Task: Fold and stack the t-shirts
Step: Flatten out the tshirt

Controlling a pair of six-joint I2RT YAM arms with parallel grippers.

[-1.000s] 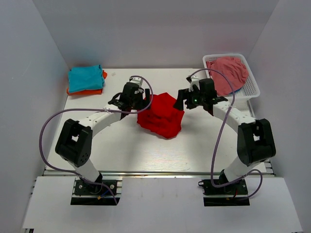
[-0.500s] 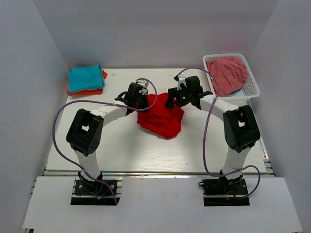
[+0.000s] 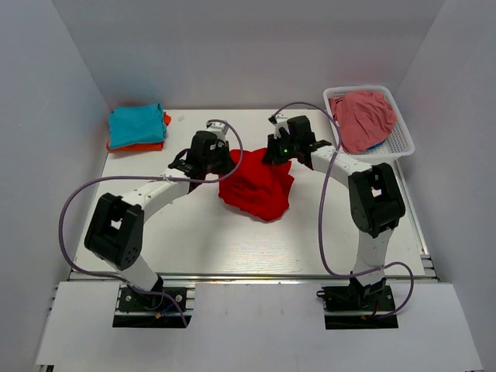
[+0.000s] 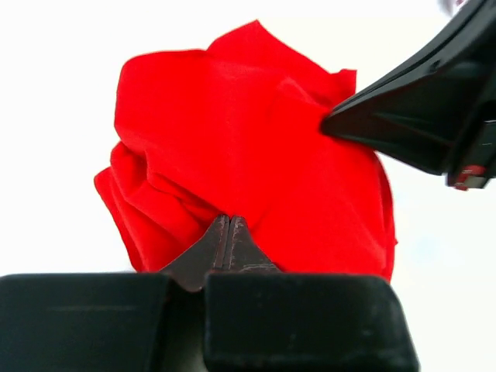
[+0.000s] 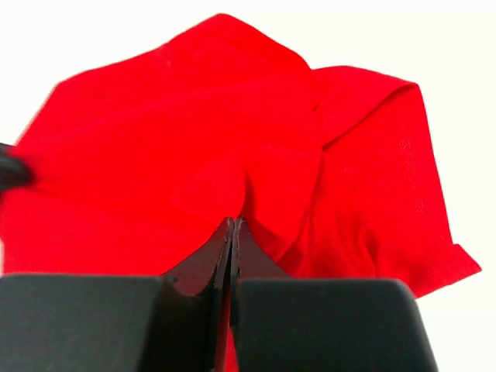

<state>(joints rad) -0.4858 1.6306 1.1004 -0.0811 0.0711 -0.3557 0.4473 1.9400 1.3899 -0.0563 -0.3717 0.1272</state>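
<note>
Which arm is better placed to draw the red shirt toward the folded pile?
Left, probably: left gripper pinches the red shirt on the side nearest the folded pile; right gripper grips the basket side.

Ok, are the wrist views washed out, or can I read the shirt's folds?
Left wrist: table blown out to plain white, red shirt oversaturated, yet its folds read. Right wrist: same white glare, folds clear, right gripper body nearly black. Top view: even light, soft shadows, all sharp.
</note>
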